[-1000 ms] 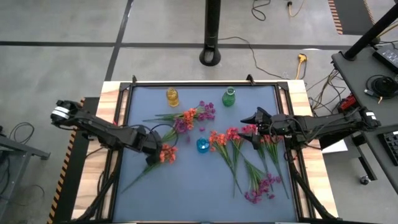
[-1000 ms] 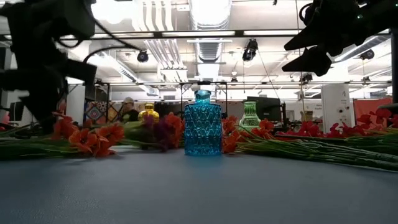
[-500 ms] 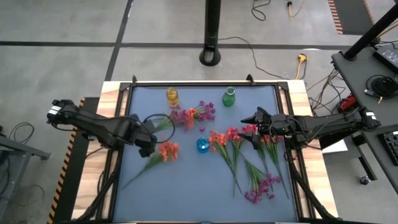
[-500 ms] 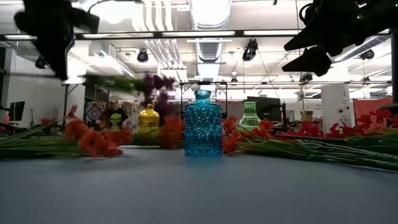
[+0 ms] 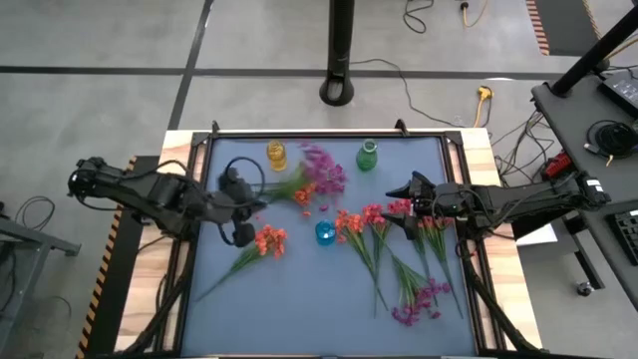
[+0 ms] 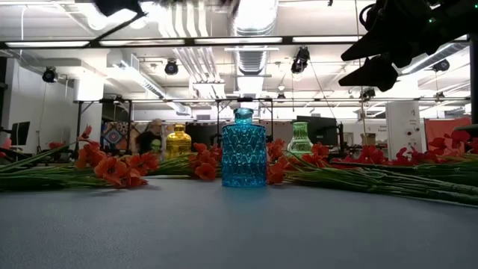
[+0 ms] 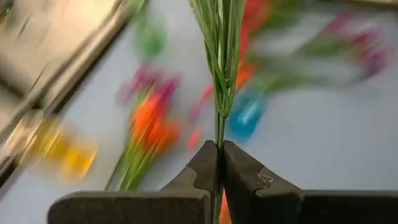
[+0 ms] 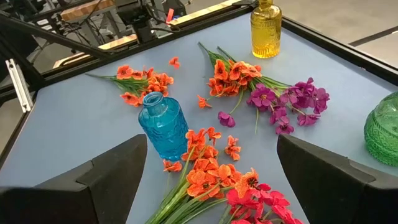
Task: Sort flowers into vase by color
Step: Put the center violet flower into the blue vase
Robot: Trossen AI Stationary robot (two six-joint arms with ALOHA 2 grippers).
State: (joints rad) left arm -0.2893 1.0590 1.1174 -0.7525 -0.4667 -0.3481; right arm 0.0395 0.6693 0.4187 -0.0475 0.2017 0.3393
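My left gripper (image 5: pixel 249 196) is raised over the table's left half, shut on the green stem of a purple flower sprig (image 5: pixel 321 170). Its blossoms hover between the yellow vase (image 5: pixel 276 155) and the green vase (image 5: pixel 367 157). The blue vase (image 5: pixel 324 232) stands mid-table. An orange sprig (image 5: pixel 261 242) lies flat near the left gripper, and an orange cluster (image 5: pixel 302 196) lies under the lifted stem. My right gripper (image 5: pixel 403 208) hangs open above the red and orange flowers (image 5: pixel 361 219) on the right. My left gripper pinches the sprig's thin green stems (image 7: pixel 219 138) between its two fingertips (image 7: pixel 239 171), near the stem end. The fingers slant down from the table's left, and the stem runs on ahead in line with them. The sprig is lifted clear, blossoms away from the gripper.
More sprigs with long stems lie fanned on the right half, ending in a purple cluster (image 5: pixel 419 299) near the front. A loose petal (image 5: pixel 322 207) lies by the blue vase. A raised black frame (image 5: pixel 199 229) borders the mat; a person shows far behind the table.
My left gripper has risen well above the table and tipped from pointing steeply down to a shallower slant, staying shut. The purple sprig has come off the table with it, its blossoms swinging toward the far edge. The orange cluster beside it has stayed down.
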